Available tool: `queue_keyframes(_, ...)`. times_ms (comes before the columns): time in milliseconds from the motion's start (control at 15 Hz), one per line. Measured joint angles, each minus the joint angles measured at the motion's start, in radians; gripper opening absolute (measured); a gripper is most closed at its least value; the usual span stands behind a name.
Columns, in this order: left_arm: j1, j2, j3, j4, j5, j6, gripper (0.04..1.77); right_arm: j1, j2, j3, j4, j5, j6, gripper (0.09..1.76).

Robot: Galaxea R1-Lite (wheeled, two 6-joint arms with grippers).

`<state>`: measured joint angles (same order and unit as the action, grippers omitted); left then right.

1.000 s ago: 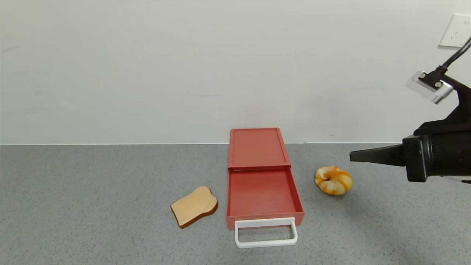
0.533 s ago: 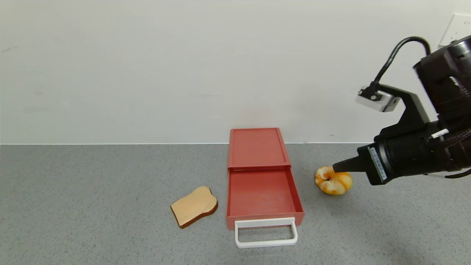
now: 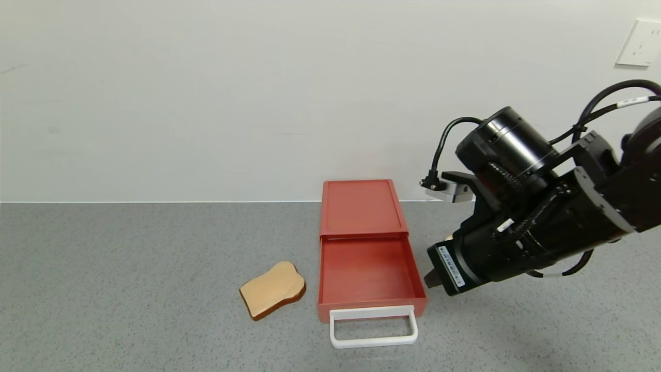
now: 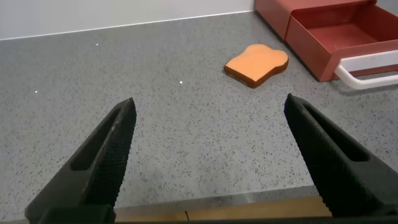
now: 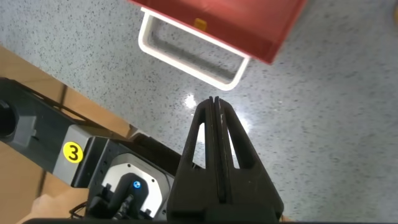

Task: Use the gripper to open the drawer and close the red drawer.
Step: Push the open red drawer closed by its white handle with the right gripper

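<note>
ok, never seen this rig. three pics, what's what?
It is a two-armed robot at a grey counter. The wide picture comes from its head camera; the other two come from cameras on its wrists.

In the head view the right hand hangs just right of the red drawer, near the front corner. Its fingers are pressed together and hold nothing. The drawer's tray is pulled out and looks empty; its white handle faces the robot. A bread slice lies left of the drawer.

The left wrist view shows the left hand open and empty, well above the counter, off to the bread's side.
</note>
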<state>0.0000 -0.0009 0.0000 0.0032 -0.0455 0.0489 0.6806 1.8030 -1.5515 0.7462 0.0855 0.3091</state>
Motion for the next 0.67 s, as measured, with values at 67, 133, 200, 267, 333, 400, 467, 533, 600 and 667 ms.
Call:
queue_keyframes(67,0.0,0.0,0.0,0.0,0.0,0.0,1.72,0.018,0.024,-0.009,0.005,-0.003,0.024,0.11)
queue_keyframes(133,0.0,0.0,0.0,0.0,0.0,0.0,1.72,0.035,0.045,-0.015,0.007,-0.005,0.048,0.11)
queue_keyframes(200,0.0,0.0,0.0,0.0,0.0,0.0,1.72,0.051,0.066,-0.02,0.007,-0.01,0.065,0.11)
queue_keyframes(267,0.0,0.0,0.0,0.0,0.0,0.0,1.72,0.067,0.09,-0.022,0.008,-0.029,0.084,0.11)
queue_keyframes(333,0.0,0.0,0.0,0.0,0.0,0.0,1.72,0.082,0.113,-0.026,0.009,-0.049,0.101,0.12)
queue_keyframes(400,0.0,0.0,0.0,0.0,0.0,0.0,1.72,0.094,0.135,-0.032,0.009,-0.061,0.116,0.11)
queue_keyframes(467,0.0,0.0,0.0,0.0,0.0,0.0,1.72,0.106,0.157,-0.042,0.01,-0.066,0.128,0.11)
queue_keyframes(533,0.0,0.0,0.0,0.001,0.0,0.0,1.72,0.115,0.175,-0.05,0.02,-0.067,0.134,0.11)
queue_keyframes(600,0.0,0.0,0.0,0.001,0.0,0.0,1.72,0.124,0.191,-0.06,0.036,-0.068,0.141,0.12)
queue_keyframes(667,0.0,0.0,0.0,0.001,0.0,0.0,1.72,0.133,0.207,-0.067,0.049,-0.068,0.151,0.11)
